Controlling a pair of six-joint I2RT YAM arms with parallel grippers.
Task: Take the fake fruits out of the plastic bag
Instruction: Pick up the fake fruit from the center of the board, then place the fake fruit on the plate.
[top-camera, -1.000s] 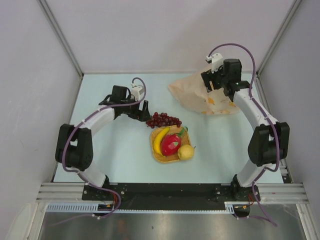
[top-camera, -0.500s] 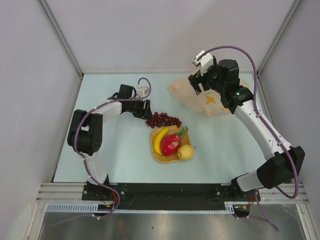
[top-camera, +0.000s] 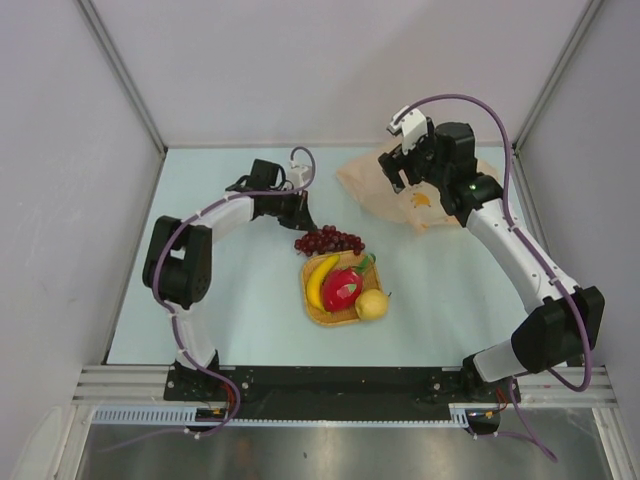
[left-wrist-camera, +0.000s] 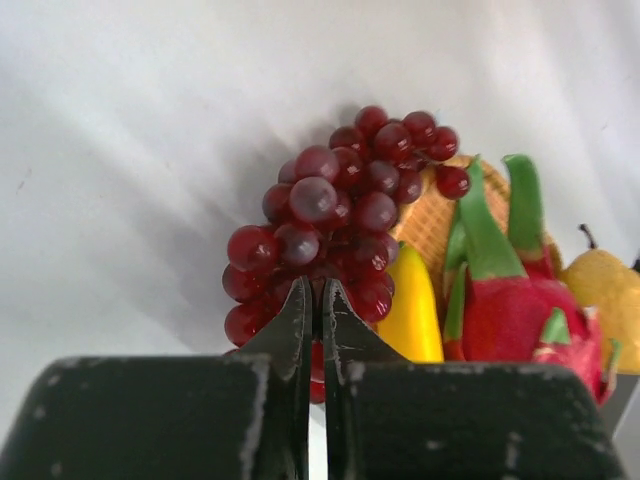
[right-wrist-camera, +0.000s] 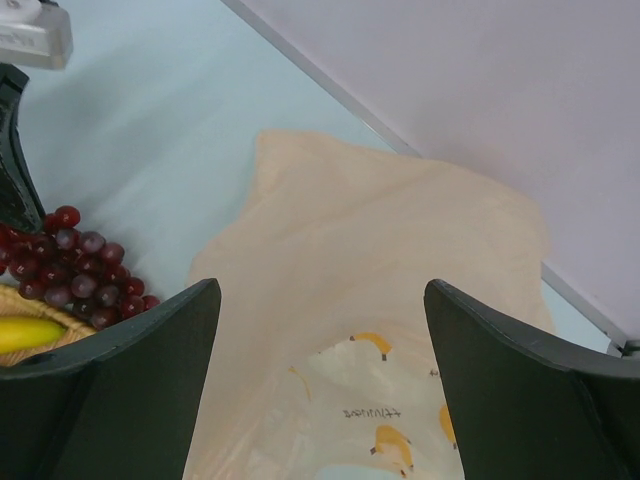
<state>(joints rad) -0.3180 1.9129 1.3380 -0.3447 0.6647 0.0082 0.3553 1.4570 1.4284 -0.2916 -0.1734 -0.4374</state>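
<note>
The dark red grapes lie on the table against the far edge of an orange woven tray. In the tray are a yellow banana, a red fruit with green tips and a round yellow fruit. My left gripper is shut, its tips right at the near side of the grapes; I cannot tell whether they pinch anything. The pale peach plastic bag lies flat at the far right. My right gripper hangs open above the bag, holding nothing.
The bag carries small banana prints. The booth's back wall rises just behind the bag, and side walls close off the table's left and right. In the right wrist view the grapes and a tray corner show at the left.
My left gripper has closed from wide open and shifted slightly right and farther back beside the grapes. The right arm swung left and stretched out over the bag. The fruits have not moved.
</note>
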